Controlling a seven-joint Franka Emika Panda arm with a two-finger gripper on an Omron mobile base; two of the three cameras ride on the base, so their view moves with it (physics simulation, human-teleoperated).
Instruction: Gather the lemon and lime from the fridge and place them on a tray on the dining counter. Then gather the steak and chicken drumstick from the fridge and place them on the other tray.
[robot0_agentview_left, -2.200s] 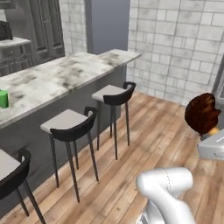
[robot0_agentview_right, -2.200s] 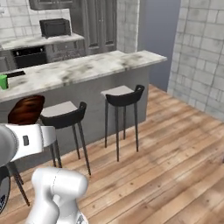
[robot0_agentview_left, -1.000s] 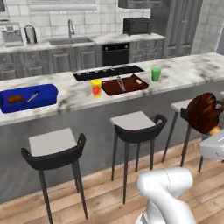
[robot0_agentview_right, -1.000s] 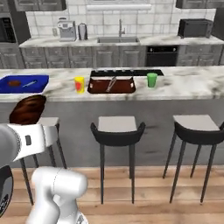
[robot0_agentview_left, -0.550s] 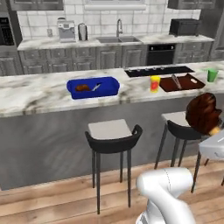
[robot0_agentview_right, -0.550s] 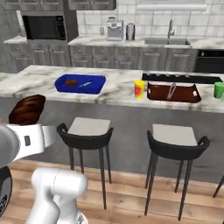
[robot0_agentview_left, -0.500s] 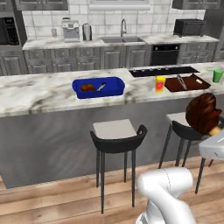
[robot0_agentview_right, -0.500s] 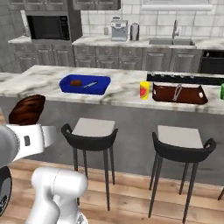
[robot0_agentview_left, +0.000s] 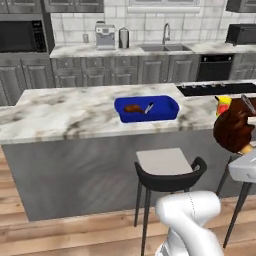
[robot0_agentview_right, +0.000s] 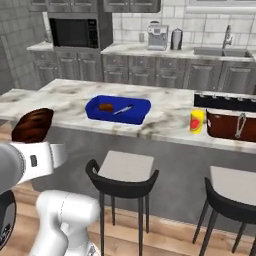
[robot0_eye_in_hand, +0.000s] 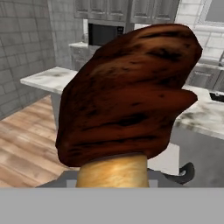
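My gripper is shut on the chicken drumstick, a dark brown piece with a tan bone end that stands up out of the hand. In the hand view the drumstick hides the fingertips. The blue tray lies on the dining counter ahead of me, with a small brown piece, likely the steak, and a pale utensil in it. Further right on the counter sits the red-brown tray holding a metal utensil. The lemon, the lime and the fridge are out of view.
A yellow cup stands between the two trays. Black-backed stools line the front of the counter. Behind it runs the back counter with a sink, a coffee machine and a microwave.
The whole picture has slid sideways as the base turned to the left; the blue tray now sits near the middle. The drumstick stays in the gripper.
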